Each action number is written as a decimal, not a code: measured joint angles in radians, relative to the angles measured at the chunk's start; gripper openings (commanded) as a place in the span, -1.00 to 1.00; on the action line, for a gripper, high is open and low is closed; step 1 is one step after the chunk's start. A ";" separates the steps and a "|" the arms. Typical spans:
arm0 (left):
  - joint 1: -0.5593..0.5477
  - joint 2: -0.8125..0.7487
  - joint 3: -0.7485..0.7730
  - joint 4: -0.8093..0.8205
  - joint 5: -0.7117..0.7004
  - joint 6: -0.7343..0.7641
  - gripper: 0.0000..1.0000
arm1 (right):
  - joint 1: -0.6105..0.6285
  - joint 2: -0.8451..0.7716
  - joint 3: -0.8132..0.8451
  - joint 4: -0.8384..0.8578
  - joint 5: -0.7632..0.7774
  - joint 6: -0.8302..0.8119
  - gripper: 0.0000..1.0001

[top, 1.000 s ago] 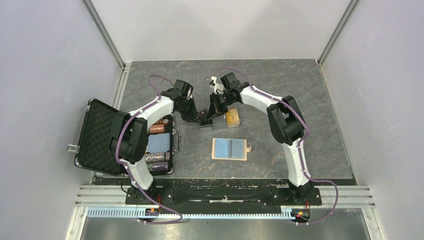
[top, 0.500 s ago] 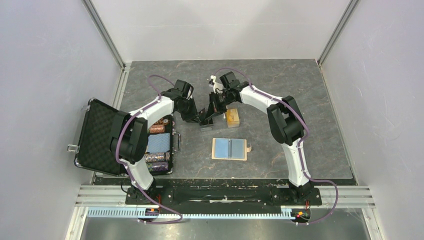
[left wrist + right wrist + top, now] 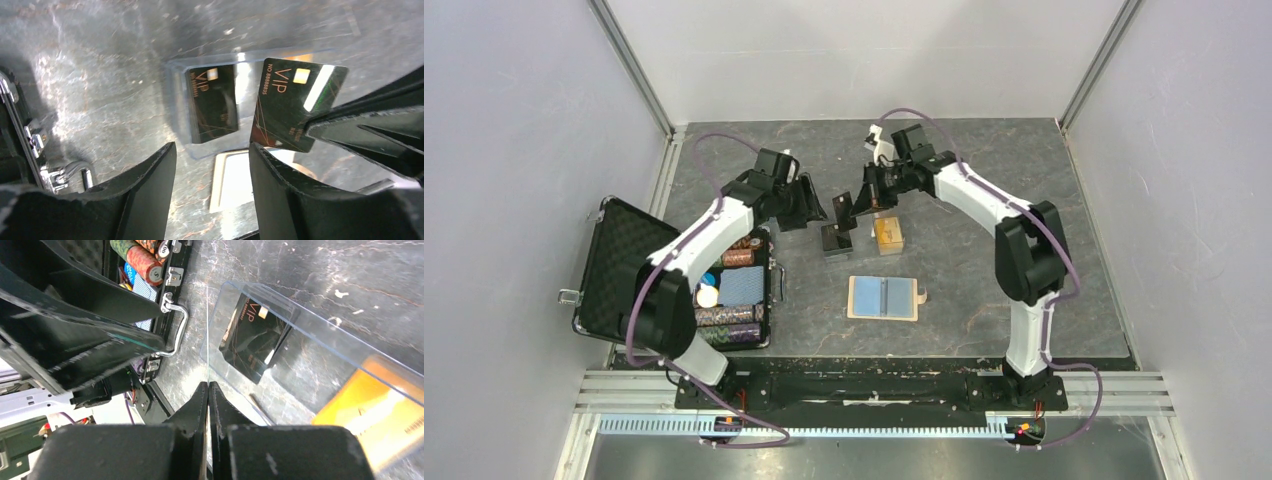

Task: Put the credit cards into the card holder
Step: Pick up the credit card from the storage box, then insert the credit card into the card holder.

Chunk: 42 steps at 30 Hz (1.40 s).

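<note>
- You have three credit cards in sight. One black VIP card (image 3: 295, 107) hangs in the air, pinched at one edge by your right gripper (image 3: 208, 386), whose jaws are clenched on it.
- The card holder (image 3: 883, 297) lies flat and open on the table (image 3: 984, 280), light-blue inside facing up. The held card is beyond it and slightly left.
- The second VIP card (image 3: 212, 105) lies flat inside a clear tray (image 3: 176, 107). That tray sits beyond the card holder and a little left, under the held card.
- Your left gripper (image 3: 212, 152) hovers over the tray, jaws released and holding nothing.
- One orange card lies just beyond the card holder, in the right part of the tray.
- One black chip case (image 3: 619, 270) stands open well to the left of the card holder. It holds rows of poker chips (image 3: 737, 258) and a blue pack (image 3: 740, 287); I cannot count the rows for certain.
</note>
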 measured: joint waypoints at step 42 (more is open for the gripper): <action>-0.337 -0.033 -0.459 0.309 0.035 -0.303 -0.42 | -0.159 -0.671 -1.076 0.415 -0.127 0.160 -1.00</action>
